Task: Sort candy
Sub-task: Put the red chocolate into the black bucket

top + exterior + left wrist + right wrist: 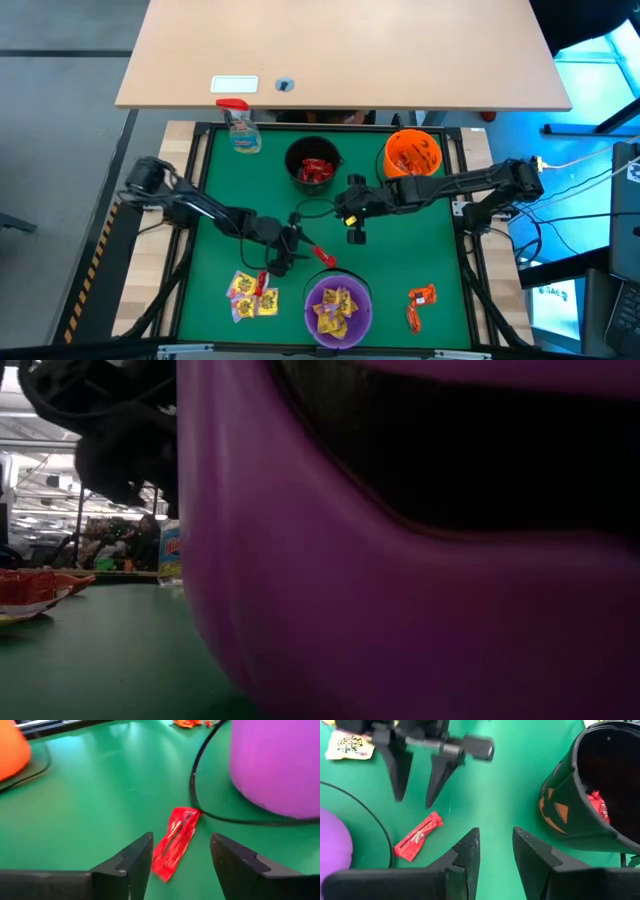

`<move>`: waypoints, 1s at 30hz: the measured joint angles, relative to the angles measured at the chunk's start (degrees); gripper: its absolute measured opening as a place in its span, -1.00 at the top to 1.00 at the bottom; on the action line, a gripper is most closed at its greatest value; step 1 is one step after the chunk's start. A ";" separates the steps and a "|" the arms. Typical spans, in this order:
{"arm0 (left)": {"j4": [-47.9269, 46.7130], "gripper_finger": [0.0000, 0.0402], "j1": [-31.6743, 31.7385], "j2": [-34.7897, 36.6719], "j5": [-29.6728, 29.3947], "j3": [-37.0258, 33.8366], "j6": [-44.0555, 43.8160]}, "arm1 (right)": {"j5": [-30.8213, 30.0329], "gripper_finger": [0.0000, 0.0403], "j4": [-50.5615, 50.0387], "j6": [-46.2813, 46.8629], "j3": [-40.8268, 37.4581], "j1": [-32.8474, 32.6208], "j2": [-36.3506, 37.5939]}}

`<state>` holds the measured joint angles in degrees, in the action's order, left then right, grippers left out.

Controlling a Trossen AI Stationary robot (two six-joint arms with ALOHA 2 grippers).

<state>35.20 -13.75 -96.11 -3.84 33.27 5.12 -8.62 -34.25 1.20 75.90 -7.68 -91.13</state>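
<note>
The left gripper (297, 243) hung low over the middle of the green table mat (400, 255), its fingers (131, 862) spread with nothing between them. A single red candy packet (174, 841) lay flat on the mat just ahead of those fingers, close beside the purple bowl (338, 306) and touching the thin black handle (196, 800) that looped down beside that bowl.

The right gripper (355, 232) was positioned just right of the table centre, between the black bowl (314, 162) and the orange bowl (413, 152), also parted and empty.

The remaining candy was distributed as follows. Yellow packets (336, 308) sat inside the purple bowl at the near edge. Red packets (315, 171) sat in the black bowl, and orange packets (409, 158) in the orange bowl. A small cluster of yellow and red packets (250, 293) lay loose on the mat left of the purple bowl. Two orange packets (419, 305) lay loose to its right.

A spray bottle (240, 128) stood at the far left corner of the mat.
</note>
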 joint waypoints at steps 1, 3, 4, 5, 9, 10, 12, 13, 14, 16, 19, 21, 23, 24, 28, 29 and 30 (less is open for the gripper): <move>-0.02 0.04 -0.17 -1.57 0.20 1.32 0.15 | 0.00 0.44 -0.04 0.04 0.00 -0.02 0.00; -0.15 -0.04 -0.33 -4.71 0.56 3.98 1.08 | 0.02 0.44 -0.08 0.15 0.00 -0.06 0.00; -0.31 -0.07 -0.34 -6.20 0.65 5.41 1.54 | 0.04 0.44 -0.07 0.28 0.00 -0.07 0.00; -0.81 -0.10 -0.32 -7.54 0.68 6.72 1.93 | 0.02 0.44 -0.09 0.46 0.00 -0.16 0.00; -7.03 -0.18 -0.01 -11.63 0.82 11.16 3.00 | 0.13 0.44 -0.46 1.61 0.00 -0.22 0.00; -8.68 -0.18 0.07 -12.26 0.88 11.88 3.01 | 0.20 0.44 -0.60 1.74 0.00 -0.22 0.00; -10.44 -0.18 0.18 -12.80 1.01 12.87 3.15 | 0.28 0.44 -1.08 1.89 0.00 -0.22 0.00; -10.63 -0.18 0.30 -12.93 1.07 12.93 3.15 | 0.40 0.44 -1.37 1.90 0.00 -0.22 0.00; -10.77 -0.16 0.43 -13.01 1.18 12.93 2.91 | 0.52 0.44 -1.71 1.93 0.00 -0.22 0.00; -11.59 -0.13 0.84 -13.01 1.63 12.93 2.08 | 0.54 0.44 -2.28 1.94 0.00 -0.22 0.00; -12.98 -0.04 1.37 -13.04 1.95 12.89 1.20 | 0.58 0.44 -2.45 1.98 0.00 -0.24 0.00; -14.12 0.05 1.55 -13.01 1.30 12.91 1.18 | 0.58 0.44 -2.46 1.98 0.00 -0.24 0.00; -15.93 0.16 1.59 -12.88 -0.23 13.06 1.19 | 0.59 0.44 -2.61 1.96 0.00 -0.24 0.00; -16.34 0.22 1.59 -12.84 -0.49 13.06 1.16 | 0.57 0.44 -2.61 1.98 0.00 -0.24 0.00; -16.52 0.51 1.21 -12.61 -1.55 12.99 1.24 | 0.57 0.44 -2.89 1.94 0.00 -0.24 0.00; -16.44 0.59 1.11 -12.28 -1.64 12.94 1.25 | 0.57 0.44 -3.01 1.79 0.00 -0.24 0.00; -16.68 0.66 1.08 -11.61 -2.18 12.90 1.32 | 0.57 0.44 -3.15 1.64 0.00 -0.24 0.00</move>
<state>18.52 -12.67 -107.72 -6.02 46.17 6.44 -8.05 -37.41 2.84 75.90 -7.92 -91.13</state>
